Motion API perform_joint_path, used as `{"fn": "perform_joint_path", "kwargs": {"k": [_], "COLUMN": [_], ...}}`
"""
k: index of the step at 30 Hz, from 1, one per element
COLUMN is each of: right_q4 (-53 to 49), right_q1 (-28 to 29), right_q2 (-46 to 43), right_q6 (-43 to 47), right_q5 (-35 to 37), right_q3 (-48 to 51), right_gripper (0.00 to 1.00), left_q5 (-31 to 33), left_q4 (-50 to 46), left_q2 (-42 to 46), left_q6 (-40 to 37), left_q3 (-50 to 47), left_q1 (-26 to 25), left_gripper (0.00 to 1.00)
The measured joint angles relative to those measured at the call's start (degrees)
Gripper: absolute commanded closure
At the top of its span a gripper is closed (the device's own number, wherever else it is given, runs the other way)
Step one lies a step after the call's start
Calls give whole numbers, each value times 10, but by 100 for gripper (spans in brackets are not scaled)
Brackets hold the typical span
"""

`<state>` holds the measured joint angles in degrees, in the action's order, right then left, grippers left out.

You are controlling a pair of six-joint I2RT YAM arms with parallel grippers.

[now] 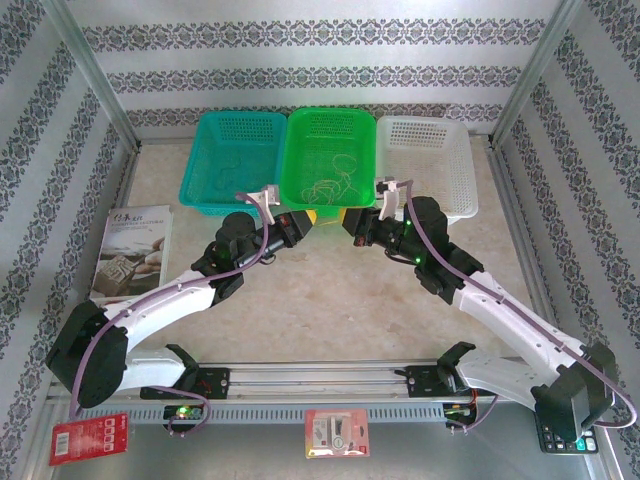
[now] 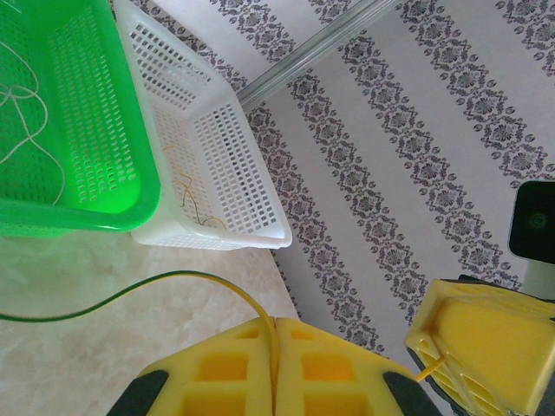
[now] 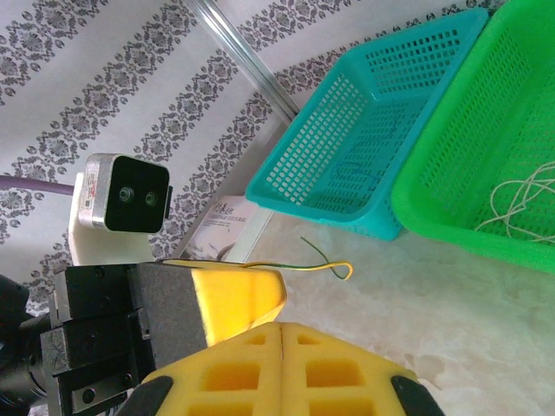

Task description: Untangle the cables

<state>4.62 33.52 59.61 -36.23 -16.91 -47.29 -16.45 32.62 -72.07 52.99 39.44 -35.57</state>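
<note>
- Marbled beige table [image 1: 330,300], patterned walls [image 1: 300,50].
- Thin yellow-green cable [image 2: 173,274] arcs over the table, nearer than the green basket [image 1: 298,150] holding whitish cables [image 1: 335,180].
- Left gripper [image 2: 274,347] pinches that cable; right gripper [image 3: 282,347] has its jaws pressed together.

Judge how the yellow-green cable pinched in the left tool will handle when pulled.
Likely floppy: the cable lies in a loose curve leading from the left tool. Probably very light, being so thin. It could slide through that pinch.
</note>
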Motion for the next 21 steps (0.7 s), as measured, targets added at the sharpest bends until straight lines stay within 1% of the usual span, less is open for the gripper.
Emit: {"fn": "perform_joint_path", "kwargs": {"k": [1, 2, 5, 8, 13, 16, 17, 21], "right_q4": [0, 0, 4, 3, 2, 1, 0, -1], "right_q1": [0, 0, -10, -31, -88, -136, -153, -216], "right_q2": [0, 1, 5, 18, 46, 67, 75, 108], "right_q6": [-1, -1, 0, 0, 4, 6, 6, 6], "right_q5": [0, 1, 2, 4, 1, -4, -4, 0], "right_q3": [0, 0, -3, -15, -47, -65, -72, -103], "right_gripper": [100, 100, 100, 100, 100, 100, 100, 100], "left_q5": [0, 1, 7, 14, 22, 22, 23, 31], "left_q4": [0, -1, -2, -5, -14, -23, -27, -44], "left_q2": [0, 0, -4, -4, -4, -4, -3, 6], "left_q6": [0, 0, -2, -3, -7, -14, -17, -22], "left_q3": [0, 0, -2, -7, -15, -19, -20, -23], "left_q1": [0, 0, 0, 0, 1, 0, 0, 1], "left_gripper": [77, 68, 46, 30, 14, 5, 0, 0]}}
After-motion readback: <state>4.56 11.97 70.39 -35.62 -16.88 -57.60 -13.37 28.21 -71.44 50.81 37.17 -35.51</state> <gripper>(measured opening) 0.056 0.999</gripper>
